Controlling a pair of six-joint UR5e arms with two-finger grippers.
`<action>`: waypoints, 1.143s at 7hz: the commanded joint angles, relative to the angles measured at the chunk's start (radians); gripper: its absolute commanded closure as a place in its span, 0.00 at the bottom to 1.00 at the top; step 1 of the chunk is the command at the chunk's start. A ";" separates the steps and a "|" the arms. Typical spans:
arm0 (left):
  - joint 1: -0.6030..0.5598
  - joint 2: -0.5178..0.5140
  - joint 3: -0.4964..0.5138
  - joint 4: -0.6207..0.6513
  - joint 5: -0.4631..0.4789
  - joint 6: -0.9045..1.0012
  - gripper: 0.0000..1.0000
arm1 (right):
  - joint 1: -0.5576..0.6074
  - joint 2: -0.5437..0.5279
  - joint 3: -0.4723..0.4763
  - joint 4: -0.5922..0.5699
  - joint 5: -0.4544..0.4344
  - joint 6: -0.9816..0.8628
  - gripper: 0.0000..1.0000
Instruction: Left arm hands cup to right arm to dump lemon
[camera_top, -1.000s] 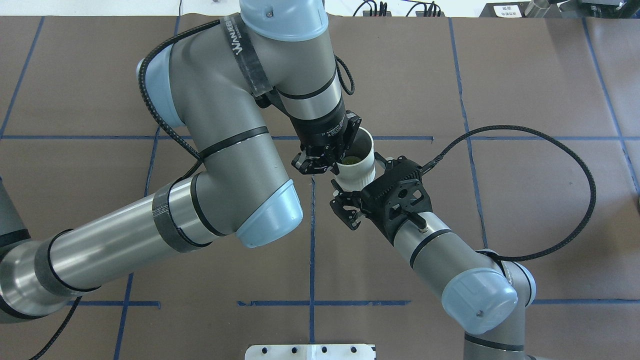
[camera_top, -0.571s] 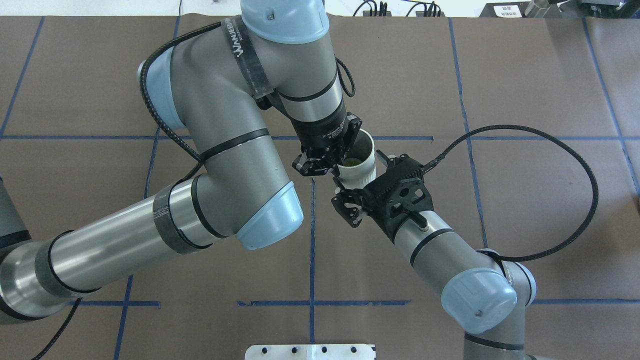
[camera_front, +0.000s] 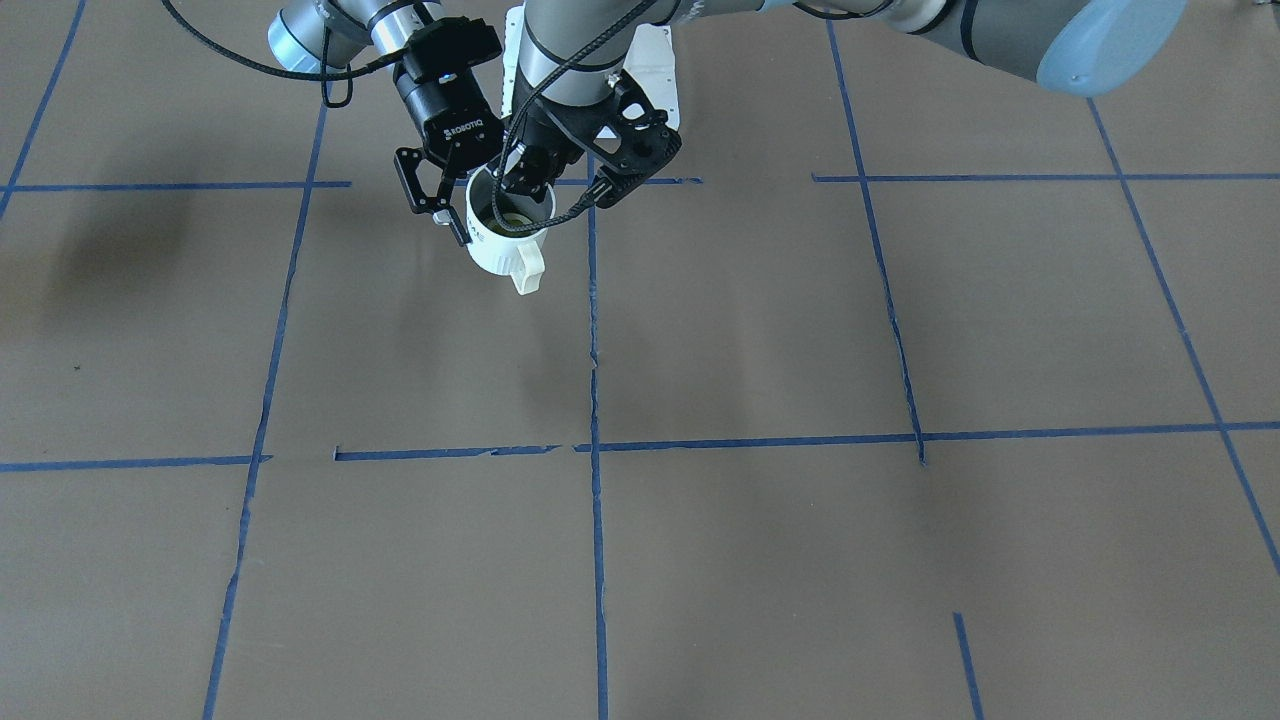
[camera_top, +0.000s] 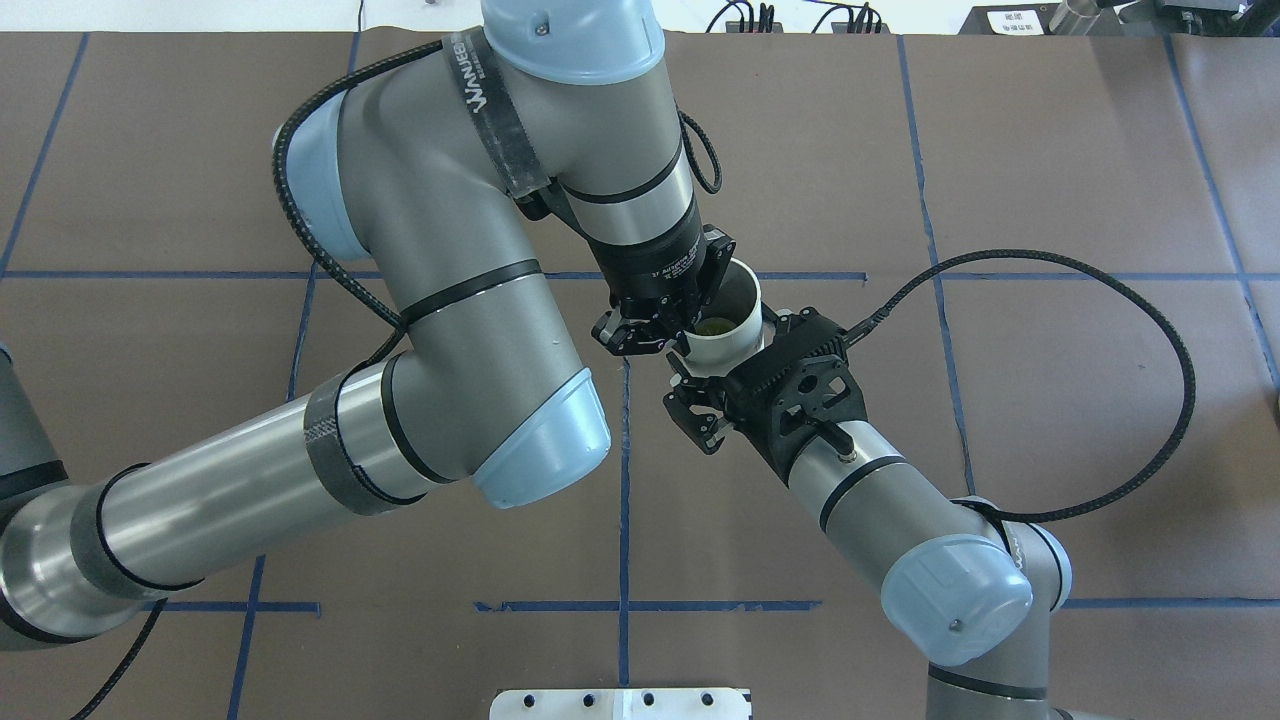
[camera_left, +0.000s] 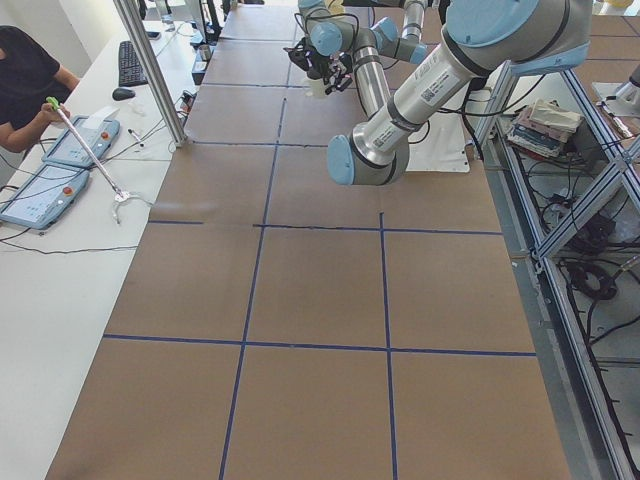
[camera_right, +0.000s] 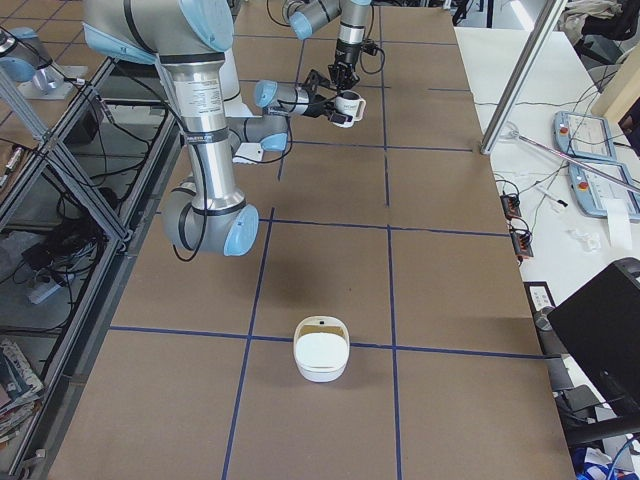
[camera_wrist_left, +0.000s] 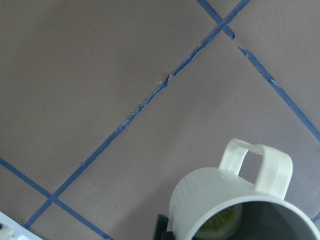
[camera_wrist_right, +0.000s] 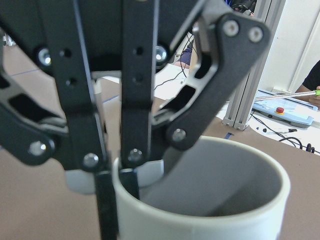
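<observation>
Front-facing view: my left gripper is pinched on the rim of the cup. The cup hangs clear of the table, mouth up, with its handle toward the camera. The lemon lies in the cup's bottom. My right gripper sits just beside the cup wall, jaws spread. Overhead view: right jaws stand wide, one on either side of the cup's body below the rim; contact cannot be told. Left view: both grippers too small to judge. Right view: cup in the air over the far part of the table, and a white basket stands well apart from it. Left wrist view: looking down into the cup, lemon inside. Right wrist view: left gripper clamped on the rim, one side inside, one outside; lemon hidden.
</observation>
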 joint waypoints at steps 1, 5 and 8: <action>0.007 0.000 -0.005 -0.002 0.000 0.000 0.96 | 0.001 -0.001 0.000 0.000 0.000 0.000 0.02; 0.007 0.012 -0.043 0.000 0.001 0.000 0.00 | 0.006 -0.005 0.000 -0.002 -0.003 -0.001 0.72; -0.045 0.076 -0.118 -0.003 0.014 0.015 0.00 | 0.015 -0.197 0.023 0.014 -0.064 0.006 0.82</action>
